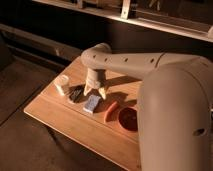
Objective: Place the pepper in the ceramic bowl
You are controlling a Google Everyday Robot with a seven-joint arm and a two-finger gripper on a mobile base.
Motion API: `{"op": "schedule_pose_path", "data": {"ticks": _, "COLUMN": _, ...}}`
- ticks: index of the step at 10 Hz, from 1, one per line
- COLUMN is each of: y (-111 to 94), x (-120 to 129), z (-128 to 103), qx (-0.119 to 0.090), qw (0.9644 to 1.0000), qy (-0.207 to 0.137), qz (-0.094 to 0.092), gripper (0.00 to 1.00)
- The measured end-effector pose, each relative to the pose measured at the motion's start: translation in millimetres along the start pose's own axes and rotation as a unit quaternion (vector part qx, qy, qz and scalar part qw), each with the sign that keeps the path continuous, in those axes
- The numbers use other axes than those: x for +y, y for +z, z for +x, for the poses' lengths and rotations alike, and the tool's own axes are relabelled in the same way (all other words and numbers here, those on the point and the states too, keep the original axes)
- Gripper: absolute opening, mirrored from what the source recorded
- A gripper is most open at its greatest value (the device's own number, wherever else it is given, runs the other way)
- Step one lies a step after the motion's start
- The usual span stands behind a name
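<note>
The pepper (111,111), a small curved red-orange piece, lies on the wooden table just left of the ceramic bowl (129,119). The bowl is round, shallow and red-orange with a darker red inside, and nothing is in it. My gripper (95,91) points down over the table, up and to the left of the pepper and apart from it. Its fingers are spread and hold nothing. The arm reaches in from the right and hides the table's right side.
A blue-white rectangular block (92,103) lies just below the gripper, left of the pepper. A dark crumpled item (76,93) and a small white cup (62,84) sit further left. The table's front edge (70,131) runs diagonally. A dark wall and a shelf stand behind.
</note>
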Motion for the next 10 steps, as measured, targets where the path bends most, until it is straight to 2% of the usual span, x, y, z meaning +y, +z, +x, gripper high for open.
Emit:
{"op": "schedule_pose_path", "data": {"ticks": 2, "y": 8.8, "x": -15.1, "z": -1.9, "qx": 0.011, "qw": 0.9998, "qy": 0.014, "qz": 0.003, "gripper": 0.65}}
{"op": "schedule_pose_path", "data": {"ticks": 6, "y": 17.6, "x": -23.4, "z": 9.8, "qx": 0.022, "qw": 0.9989, "qy": 0.038, "qz": 0.015, "gripper": 0.65}}
{"op": "schedule_pose_path", "data": {"ticks": 10, "y": 21.8, "x": -32.6, "z": 16.4, "qx": 0.01, "qw": 0.999, "qy": 0.033, "qz": 0.03, "gripper": 0.65}}
